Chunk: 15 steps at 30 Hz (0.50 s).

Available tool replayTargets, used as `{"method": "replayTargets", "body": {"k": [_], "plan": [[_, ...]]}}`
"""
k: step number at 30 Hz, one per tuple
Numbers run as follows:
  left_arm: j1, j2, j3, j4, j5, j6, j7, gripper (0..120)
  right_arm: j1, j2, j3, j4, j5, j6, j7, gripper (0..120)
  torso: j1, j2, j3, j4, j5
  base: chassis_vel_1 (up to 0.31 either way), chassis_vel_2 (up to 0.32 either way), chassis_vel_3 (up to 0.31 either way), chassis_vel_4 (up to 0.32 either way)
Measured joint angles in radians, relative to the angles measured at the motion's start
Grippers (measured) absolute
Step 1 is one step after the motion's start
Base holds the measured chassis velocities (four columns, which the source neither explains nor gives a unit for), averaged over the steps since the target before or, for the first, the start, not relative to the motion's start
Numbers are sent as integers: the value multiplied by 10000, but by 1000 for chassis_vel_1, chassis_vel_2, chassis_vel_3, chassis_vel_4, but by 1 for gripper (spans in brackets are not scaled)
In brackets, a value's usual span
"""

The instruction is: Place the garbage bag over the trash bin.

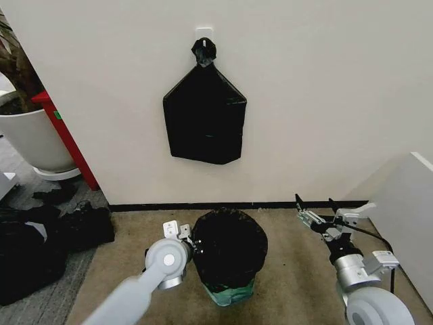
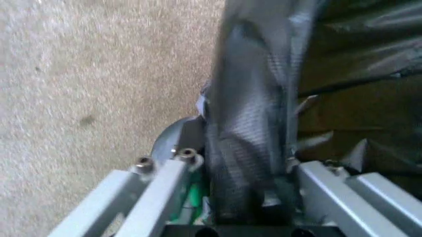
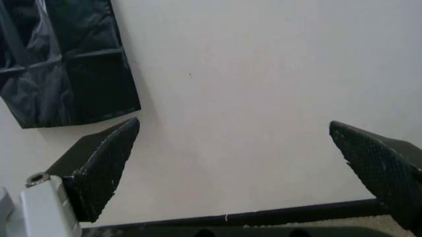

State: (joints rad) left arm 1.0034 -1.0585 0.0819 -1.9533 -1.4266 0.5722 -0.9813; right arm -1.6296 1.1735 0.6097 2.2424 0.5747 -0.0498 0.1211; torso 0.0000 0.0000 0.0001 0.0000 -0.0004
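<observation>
No text, label, brand, number or sign can be read in any of the three views.
</observation>
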Motion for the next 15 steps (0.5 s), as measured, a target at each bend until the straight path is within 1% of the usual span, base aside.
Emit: {"method": "replayTargets", "body": {"k": [1, 6, 7, 8, 9, 10, 11, 12, 15], "plan": [[0, 0, 0, 0, 0, 0, 0, 25, 0, 0, 0, 0, 0, 0, 0, 100, 0, 0, 0, 0, 0, 0, 0, 0, 0], [-2, 70, -13, -239, -43, 49, 11, 46, -18, 20, -16, 27, 19, -15, 70, 100, 0, 0, 0, 0, 4, 0, 0, 0, 0], [-3, 85, -18, -294, -75, 52, -16, 48, -26, 22, -18, 41, 37, -22, 76, 100, 0, 0, 0, 0, 3, 0, 0, 0, 0], [-3, 114, -29, -381, -132, 58, -97, 54, -33, 23, -24, 62, 80, -36, 102, 100, 0, 0, 0, -1, 3, 0, 0, 0, 0], [-3, 114, -29, -381, -132, 58, -97, 54, -33, 23, -24, 62, 80, -36, 102, 100, 0, 0, 0, -1, 3, 0, 0, 0, 0], [-3, 151, -40, -463, -191, 66, -211, 59, -34, 23, -30, 76, 111, -48, 120, 100, 0, 0, 0, -1, 3, 0, 0, 0, 0], [-2, 173, -52, -511, -229, 72, -300, 61, -33, 23, -34, 84, 135, -57, 131, 100, 0, 0, -1, -1, 4, 0, 0, 0, 0], [14, 234, -95, -612, -309, 86, -462, 68, -23, 20, -44, 89, 181, -79, 147, 100, 0, 0, 0, -1, 3, 0, 0, 0, 0], [118, 420, -277, -844, -530, 153, -744, 78, 42, 9, -97, 85, 229, -117, 219, 100, 0, 0, 0, 0, 4, 0, 0, 0, 0]]}}
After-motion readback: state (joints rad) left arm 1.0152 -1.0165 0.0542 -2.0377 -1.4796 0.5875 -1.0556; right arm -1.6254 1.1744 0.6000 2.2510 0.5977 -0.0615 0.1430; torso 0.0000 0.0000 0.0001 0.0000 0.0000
